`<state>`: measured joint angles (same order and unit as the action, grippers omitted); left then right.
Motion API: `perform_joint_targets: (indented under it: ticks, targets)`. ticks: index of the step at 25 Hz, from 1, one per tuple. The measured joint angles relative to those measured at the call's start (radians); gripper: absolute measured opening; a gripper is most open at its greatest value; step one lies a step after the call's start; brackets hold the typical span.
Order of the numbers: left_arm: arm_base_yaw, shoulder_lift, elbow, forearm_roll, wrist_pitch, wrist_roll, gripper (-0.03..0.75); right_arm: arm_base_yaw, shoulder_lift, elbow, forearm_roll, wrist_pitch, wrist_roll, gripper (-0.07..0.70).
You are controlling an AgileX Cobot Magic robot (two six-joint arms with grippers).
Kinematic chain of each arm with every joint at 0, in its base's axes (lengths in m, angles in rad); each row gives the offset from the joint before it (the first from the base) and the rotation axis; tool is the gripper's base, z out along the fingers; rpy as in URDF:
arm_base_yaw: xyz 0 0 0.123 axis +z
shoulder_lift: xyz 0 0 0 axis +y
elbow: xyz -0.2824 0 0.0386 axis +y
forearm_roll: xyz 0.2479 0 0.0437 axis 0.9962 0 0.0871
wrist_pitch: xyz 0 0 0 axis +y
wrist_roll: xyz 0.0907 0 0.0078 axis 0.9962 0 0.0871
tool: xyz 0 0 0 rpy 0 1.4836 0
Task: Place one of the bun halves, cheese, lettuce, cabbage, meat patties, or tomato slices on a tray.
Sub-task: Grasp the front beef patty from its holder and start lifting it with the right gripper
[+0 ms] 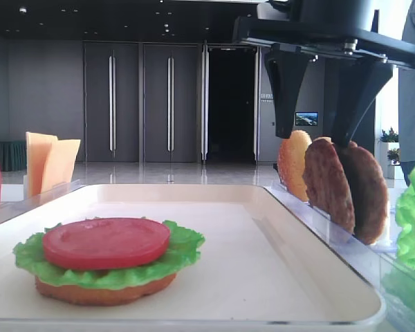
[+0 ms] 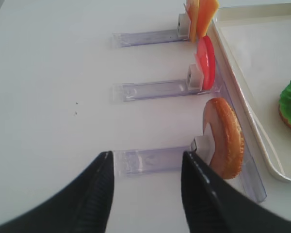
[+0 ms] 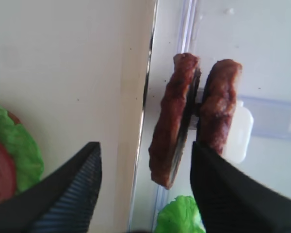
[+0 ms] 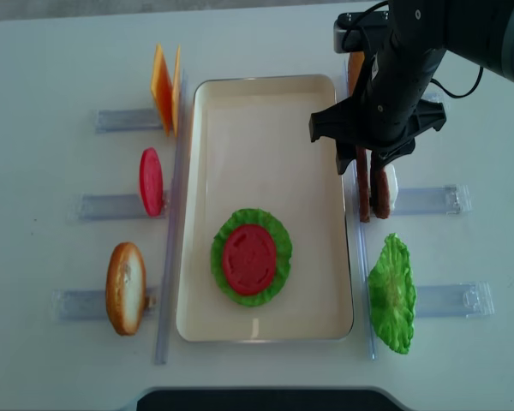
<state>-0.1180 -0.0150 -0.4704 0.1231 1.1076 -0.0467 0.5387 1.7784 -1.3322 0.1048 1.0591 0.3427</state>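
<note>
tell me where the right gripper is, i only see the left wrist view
observer: the right gripper hangs above two meat patties standing in a rack right of the tray.
operator: holding one yet
observer: no, its jaws are wide apart, nothing clamped.
operator: what's on the tray
observer: a tomato slice on lettuce on a bun half.
</note>
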Motion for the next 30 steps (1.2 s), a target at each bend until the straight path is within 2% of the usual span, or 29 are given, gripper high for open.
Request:
perform_joint_targets:
  ticks: [13, 21, 30]
  targets:
    - [0.000, 0.000, 0.000, 0.000, 0.000, 0.000, 0.348, 0.030, 0.024, 0.009, -0.005, 0.044, 0.000, 0.394]
    - [0.000, 0.000, 0.000, 0.000, 0.000, 0.000, 0.348, 0.030, 0.024, 0.009, -0.009, -0.019, 0.000, 0.394]
    - [0.000, 0.000, 0.000, 0.000, 0.000, 0.000, 0.348, 0.030, 0.024, 0.009, -0.030, -0.033, 0.000, 0.390]
